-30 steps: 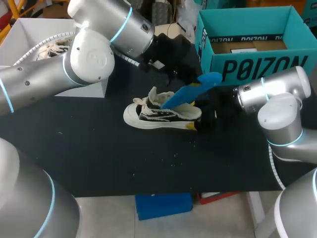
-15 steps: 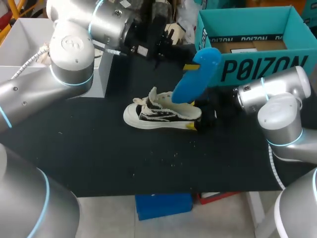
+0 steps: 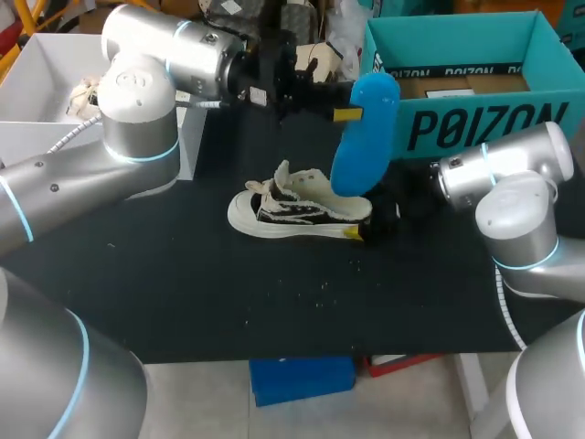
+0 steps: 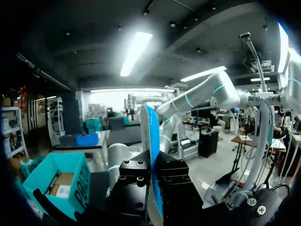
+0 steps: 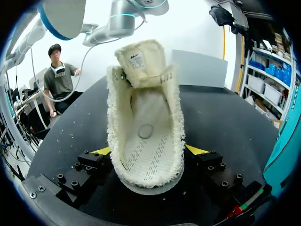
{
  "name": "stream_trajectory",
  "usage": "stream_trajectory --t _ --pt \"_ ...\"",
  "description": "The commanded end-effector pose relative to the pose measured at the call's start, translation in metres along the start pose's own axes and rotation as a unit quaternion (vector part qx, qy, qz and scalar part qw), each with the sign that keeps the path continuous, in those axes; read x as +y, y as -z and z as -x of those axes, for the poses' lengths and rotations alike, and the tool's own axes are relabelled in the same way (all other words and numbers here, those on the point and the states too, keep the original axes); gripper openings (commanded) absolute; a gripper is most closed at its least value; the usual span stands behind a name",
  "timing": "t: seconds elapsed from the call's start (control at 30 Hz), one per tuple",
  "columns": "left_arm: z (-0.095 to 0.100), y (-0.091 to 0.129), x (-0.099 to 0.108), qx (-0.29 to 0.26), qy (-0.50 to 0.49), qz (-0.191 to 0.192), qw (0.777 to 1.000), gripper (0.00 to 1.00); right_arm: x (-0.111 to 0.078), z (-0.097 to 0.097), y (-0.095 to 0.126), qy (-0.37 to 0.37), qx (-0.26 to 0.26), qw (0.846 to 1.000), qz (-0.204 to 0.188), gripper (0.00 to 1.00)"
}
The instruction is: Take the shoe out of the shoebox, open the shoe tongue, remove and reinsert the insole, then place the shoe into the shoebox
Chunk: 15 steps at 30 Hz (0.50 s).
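**Two grippers, one shoe, one insole: items on the counter**

1. Shoe (image 3: 297, 206). Cream and black, and out of its box. It sits on its sole near the middle of the black counter (image 3: 228, 283), toe to the left and heel to the right. In the right wrist view its tongue (image 5: 141, 56) is folded back and the bare inside floor shows.

2. Insole (image 3: 366, 137). Blue. It hangs nearly upright above the heel end of the shoe, just in front of the shoebox. Its lower end overlaps the heel opening in the head view; whether it touches the shoe cannot be told.

3. Left gripper (image 3: 352, 114). It reaches in from the far left and is clenched on the upper part of the insole. In the left wrist view the insole stands edge-on between the two finger blocks, pressed from both sides.

4. Right gripper (image 3: 373, 219). It is low on the counter at the right and grasps the shoe at the heel, one yellow tip against each side.

5. Shoebox (image 3: 475, 123). Teal and open-topped, at the far right.

6. White box (image 3: 37, 64). At the far left, partly behind the left arm.
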State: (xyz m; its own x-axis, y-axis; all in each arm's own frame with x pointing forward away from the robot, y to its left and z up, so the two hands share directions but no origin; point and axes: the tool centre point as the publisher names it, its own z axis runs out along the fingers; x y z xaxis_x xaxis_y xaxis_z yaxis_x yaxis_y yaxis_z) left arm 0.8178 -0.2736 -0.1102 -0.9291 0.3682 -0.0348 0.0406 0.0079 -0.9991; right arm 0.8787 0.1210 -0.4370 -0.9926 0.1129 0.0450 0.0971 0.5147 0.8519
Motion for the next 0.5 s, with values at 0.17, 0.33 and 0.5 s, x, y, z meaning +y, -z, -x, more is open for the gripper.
stream_trajectory --t 0.17,0.33,0.5 --pt "-0.040 0.005 -0.028 -0.059 0.078 -0.074 0.992 0.00 0.000 -0.001 -0.001 -0.001 -0.001 1.000 -0.001 0.00" --pt "-0.056 0.000 -0.042 -0.045 0.137 -0.077 0.987 0.00 0.000 -0.001 -0.001 -0.001 -0.001 1.000 -0.001 0.00" --pt "-0.072 -0.005 -0.066 -0.023 0.174 -0.069 0.982 0.00 0.000 -0.001 -0.001 -0.001 -0.001 1.000 -0.001 0.00"
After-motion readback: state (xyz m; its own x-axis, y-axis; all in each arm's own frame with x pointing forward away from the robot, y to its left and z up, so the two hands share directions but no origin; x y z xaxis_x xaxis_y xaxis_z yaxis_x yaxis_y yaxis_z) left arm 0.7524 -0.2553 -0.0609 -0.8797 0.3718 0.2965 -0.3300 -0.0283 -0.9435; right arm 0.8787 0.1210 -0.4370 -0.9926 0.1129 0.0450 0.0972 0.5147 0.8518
